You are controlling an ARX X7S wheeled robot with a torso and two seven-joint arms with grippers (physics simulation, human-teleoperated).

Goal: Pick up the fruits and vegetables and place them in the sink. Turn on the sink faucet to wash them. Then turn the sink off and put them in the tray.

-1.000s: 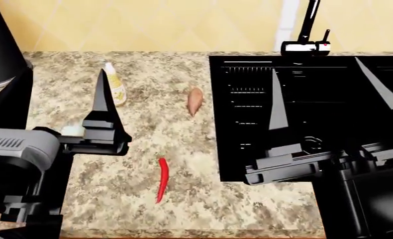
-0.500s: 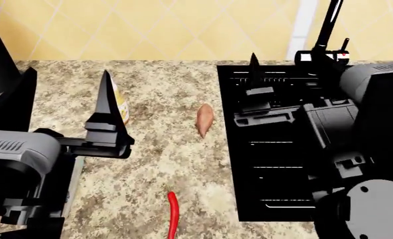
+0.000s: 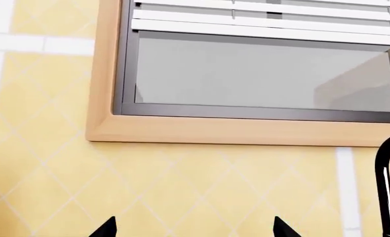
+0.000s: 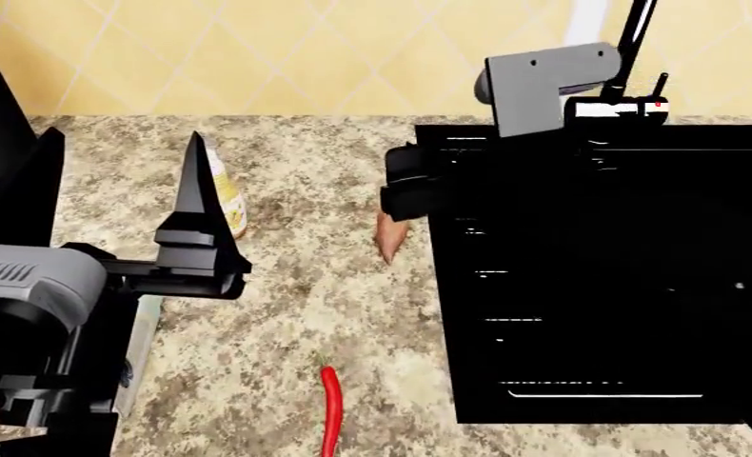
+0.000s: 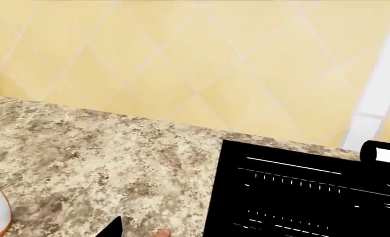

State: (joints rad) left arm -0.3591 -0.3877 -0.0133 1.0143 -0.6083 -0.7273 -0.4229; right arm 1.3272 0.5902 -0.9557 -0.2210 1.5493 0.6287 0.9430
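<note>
My right gripper (image 4: 399,195) is hanging over the sweet potato (image 4: 389,236); its fingers are mostly hidden, so I cannot tell their spread. My left gripper (image 3: 192,228) is showing two finger tips standing apart, holding nothing. The sweet potato is lying on the worktop (image 4: 312,305) just beside the sink (image 4: 604,286), long axis front-to-back, taper toward me. The chili pepper (image 4: 331,409) is lying nearer, stem pointing away.

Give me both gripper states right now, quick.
Left gripper: open, holding nothing.
Right gripper: cannot be told; it sits over the sweet potato, jaws hidden.
</note>
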